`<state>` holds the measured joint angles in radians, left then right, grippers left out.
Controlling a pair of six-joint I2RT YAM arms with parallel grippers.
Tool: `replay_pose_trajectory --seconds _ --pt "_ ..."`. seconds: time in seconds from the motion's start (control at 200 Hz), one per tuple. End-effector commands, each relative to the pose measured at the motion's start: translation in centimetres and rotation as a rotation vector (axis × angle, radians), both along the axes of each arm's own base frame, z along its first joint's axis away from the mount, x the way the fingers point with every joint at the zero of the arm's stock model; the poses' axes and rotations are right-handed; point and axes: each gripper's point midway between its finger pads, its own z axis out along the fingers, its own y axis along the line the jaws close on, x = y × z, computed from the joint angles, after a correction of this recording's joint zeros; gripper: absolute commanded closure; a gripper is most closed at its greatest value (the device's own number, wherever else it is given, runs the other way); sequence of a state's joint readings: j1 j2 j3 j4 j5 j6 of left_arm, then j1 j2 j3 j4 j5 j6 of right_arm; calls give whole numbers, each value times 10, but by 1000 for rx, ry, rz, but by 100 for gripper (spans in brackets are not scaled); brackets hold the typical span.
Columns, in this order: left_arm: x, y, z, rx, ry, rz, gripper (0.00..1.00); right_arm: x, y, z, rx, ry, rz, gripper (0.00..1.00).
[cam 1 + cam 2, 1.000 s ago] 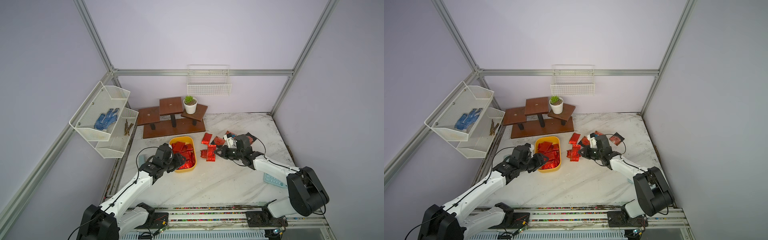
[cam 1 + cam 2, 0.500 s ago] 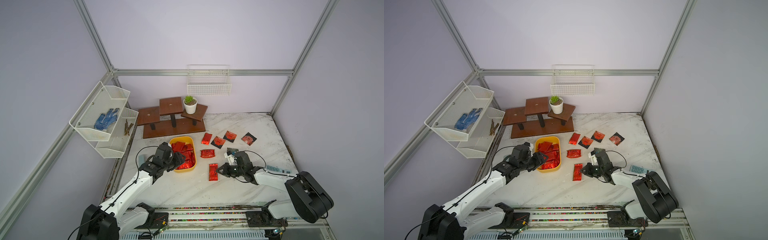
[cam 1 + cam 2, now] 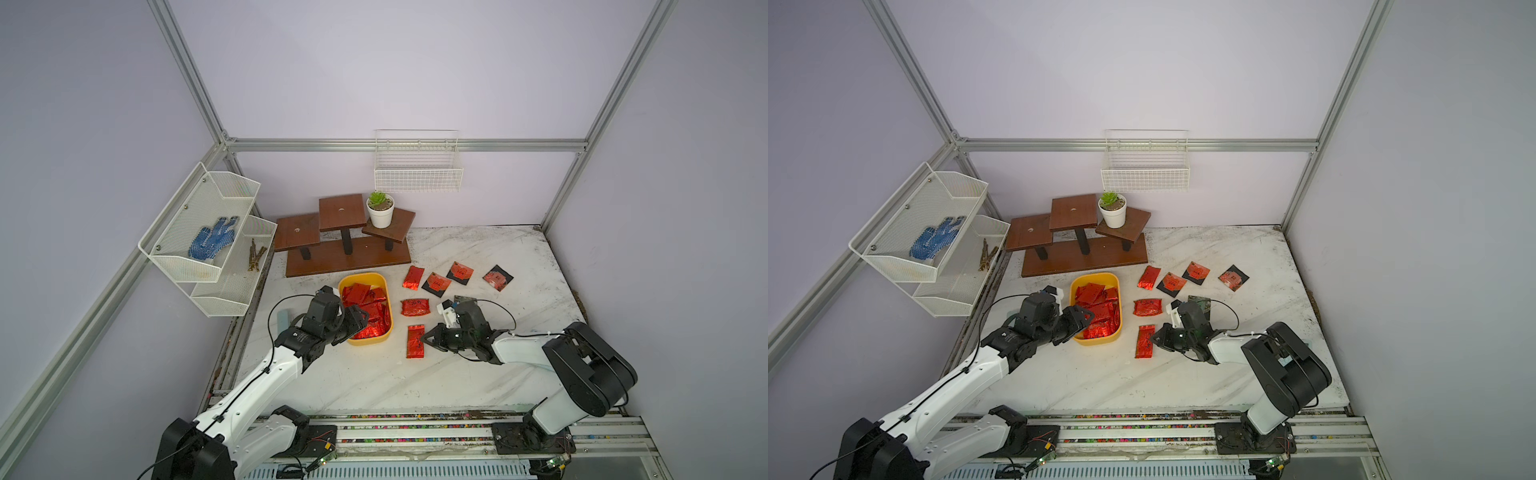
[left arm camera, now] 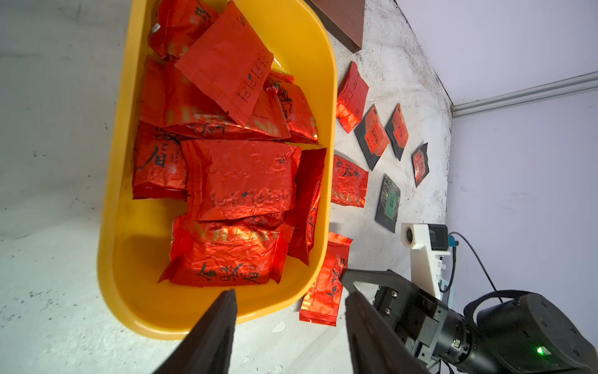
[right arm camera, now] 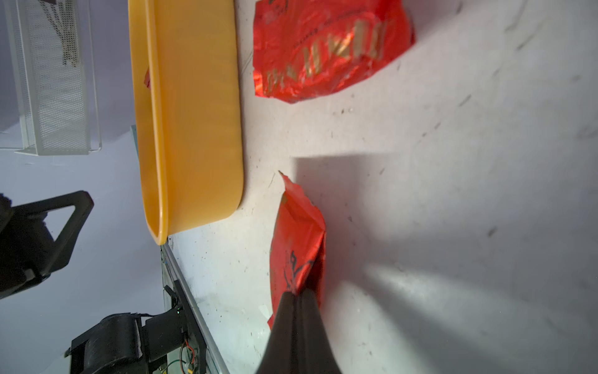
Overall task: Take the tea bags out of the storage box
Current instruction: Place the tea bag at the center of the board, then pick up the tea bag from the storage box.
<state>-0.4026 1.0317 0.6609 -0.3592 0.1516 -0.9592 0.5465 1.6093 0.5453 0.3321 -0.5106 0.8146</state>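
Quick pass from my console. The storage box point(image 3: 374, 340) sits on the table point(image 3: 365, 386) just left of frame centre in both top views, below the wooden stand point(image 3: 345, 259). It is well filled. Red foil tea bags point(image 4: 239, 181) overlap in a pile inside, and a few lean on the walls.

My left gripper point(image 3: 360, 319) hangs over the box's lower-left end. Its fingers point(image 4: 216, 330) are spread apart with nothing between them, and in the left wrist view the box rim shows through the gap.

My right gripper point(image 3: 424, 337) is down low at the table, right of the box. Its fingers are pressed together, pinching the edge of one red bag, the pinched sachet point(image 5: 297, 252). It runs lengthwise just right of the box's lower corner, near it but apart. I cannot tell if its far end rests flat or is lifted a little.

More bags are out on the table, right of the box:
- The crosswise sachet point(image 3: 414, 307) is red and sits beside the box's middle.
- The upper sachet point(image 3: 413, 277) is red and sits above that one.
- Three red-label packets point(image 3: 460, 272) are black and square, in a loose row toward the right.
- The green-label packet point(image 4: 390, 202) is black and partly covered by my right arm in the top views.
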Motion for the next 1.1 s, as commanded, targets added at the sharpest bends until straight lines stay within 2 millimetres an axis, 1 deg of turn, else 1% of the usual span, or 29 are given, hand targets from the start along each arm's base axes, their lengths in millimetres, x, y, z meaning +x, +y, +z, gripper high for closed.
replay_pose_trajectory --seconds 0.0,0.12,0.24,0.335,0.365,0.375,0.39,0.47,0.595,0.745,0.765,0.905,0.93,0.94,0.955,1.065,1.075,1.095 --pt "2 5 3 -7 -25 20 42 10 5 0 6 -23 -25 100" --pt "1 11 4 -7 -27 29 42 9 3 -4 -10 -17 -26 100" --pt "1 21 5 -11 -30 49 41 9 -4 -1 -55 -36 -32 88" --pt "0 29 6 -19 -35 64 41 11 -12 7 -104 -69 -44 79" --pt "0 32 6 -21 -37 69 41 12 -15 5 -129 -66 -47 76" --pt "0 33 6 -22 -36 72 41 13 -15 13 -122 -88 -50 75" --pt "0 34 7 -24 -39 75 41 14 -15 18 -124 -101 -51 74" --pt "-1 39 8 -29 -41 83 40 18 -21 27 -163 -128 -63 69" --pt "-2 45 7 -34 -42 93 40 29 -20 50 -177 -181 -71 67" --pt "-4 50 5 -43 -41 102 40 47 -2 87 -129 -240 -55 66" --pt "-4 51 5 -43 -41 104 40 48 0 89 -127 -243 -52 66" --pt "-8 56 0 -47 -31 118 40 65 29 115 -84 -277 -13 66" --pt "-9 56 -2 -48 -29 120 40 67 34 124 -69 -294 -8 66" --pt "-9 57 -2 -49 -27 121 40 69 37 118 -77 -281 -3 66" --pt "-10 57 -3 -49 -24 123 40 71 41 117 -75 -279 2 66" --pt "-13 60 -6 -56 -22 133 40 81 68 133 -46 -308 33 66" --pt "-14 60 -7 -57 -20 133 40 80 69 131 -54 -297 37 66" --pt "-14 61 -8 -58 -19 135 40 81 74 132 -54 -296 46 66"
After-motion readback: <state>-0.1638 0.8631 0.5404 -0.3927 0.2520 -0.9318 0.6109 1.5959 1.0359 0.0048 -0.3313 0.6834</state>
